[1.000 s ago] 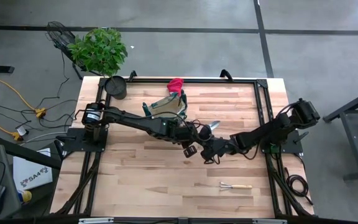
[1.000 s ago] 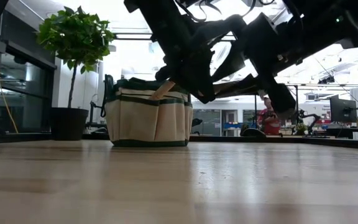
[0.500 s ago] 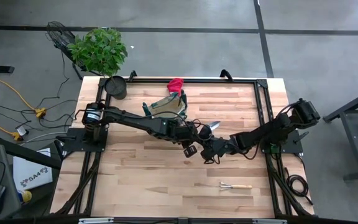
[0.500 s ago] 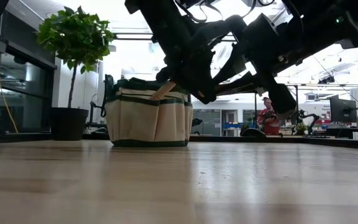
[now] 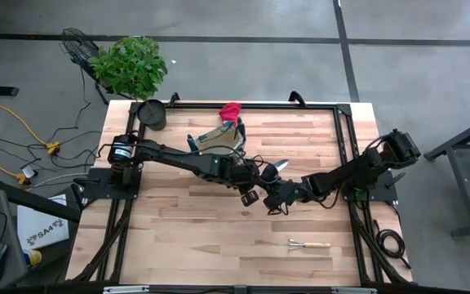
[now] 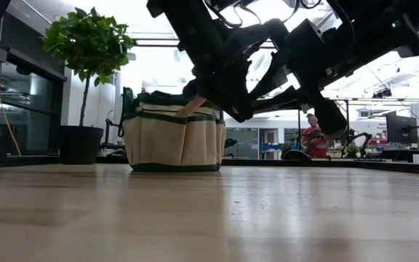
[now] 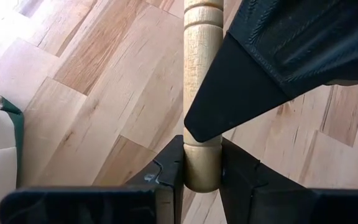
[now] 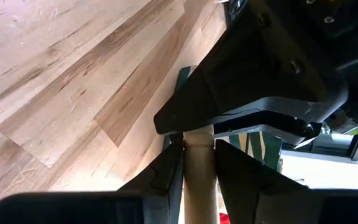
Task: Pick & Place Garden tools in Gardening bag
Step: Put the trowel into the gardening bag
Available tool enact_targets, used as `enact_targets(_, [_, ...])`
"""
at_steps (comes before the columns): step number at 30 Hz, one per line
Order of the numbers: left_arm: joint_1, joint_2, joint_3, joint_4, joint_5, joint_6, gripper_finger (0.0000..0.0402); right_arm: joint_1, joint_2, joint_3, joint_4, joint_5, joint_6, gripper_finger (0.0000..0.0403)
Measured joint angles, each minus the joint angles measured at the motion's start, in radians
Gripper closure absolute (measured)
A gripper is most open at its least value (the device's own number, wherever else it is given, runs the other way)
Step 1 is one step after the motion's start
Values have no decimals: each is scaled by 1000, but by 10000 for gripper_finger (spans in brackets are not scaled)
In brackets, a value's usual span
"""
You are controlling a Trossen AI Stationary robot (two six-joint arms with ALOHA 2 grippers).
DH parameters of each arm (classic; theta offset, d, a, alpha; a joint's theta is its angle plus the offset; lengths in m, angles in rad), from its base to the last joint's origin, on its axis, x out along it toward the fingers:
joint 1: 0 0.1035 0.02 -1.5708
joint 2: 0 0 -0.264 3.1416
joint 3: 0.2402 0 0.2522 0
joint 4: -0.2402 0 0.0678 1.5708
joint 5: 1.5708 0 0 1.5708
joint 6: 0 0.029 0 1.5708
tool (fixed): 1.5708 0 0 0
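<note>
Left end effector (image 7: 202, 177) grasps your trowel (image 5: 279, 166) by its wooden handle above the bench (image 5: 178, 229); just behind it stands the gardening bag (image 5: 219, 139). Right end effector (image 8: 197, 165) clamps the same handle; in front of it, well apart, lies the mini rake (image 5: 309, 244).

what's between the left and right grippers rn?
The trowel's wooden handle. The left gripper is clamped on its end and the right gripper is shut on it just alongside, above the table. Both wrist views show it.
</note>
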Motion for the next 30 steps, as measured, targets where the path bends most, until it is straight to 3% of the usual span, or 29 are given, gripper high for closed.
enact_targets(16, [0, 0, 0, 14, 10, 7, 338, -2, 0, 0, -15, 26, 104, 352])
enact_targets(25, [-2, 0, 0, 20, 0, 39, 284, -4, 0, -2, -35, 15, 269, 361])
enact_targets(30, [-2, 0, 0, -20, -5, 51, 280, -14, 0, -3, -58, -42, 376, 402])
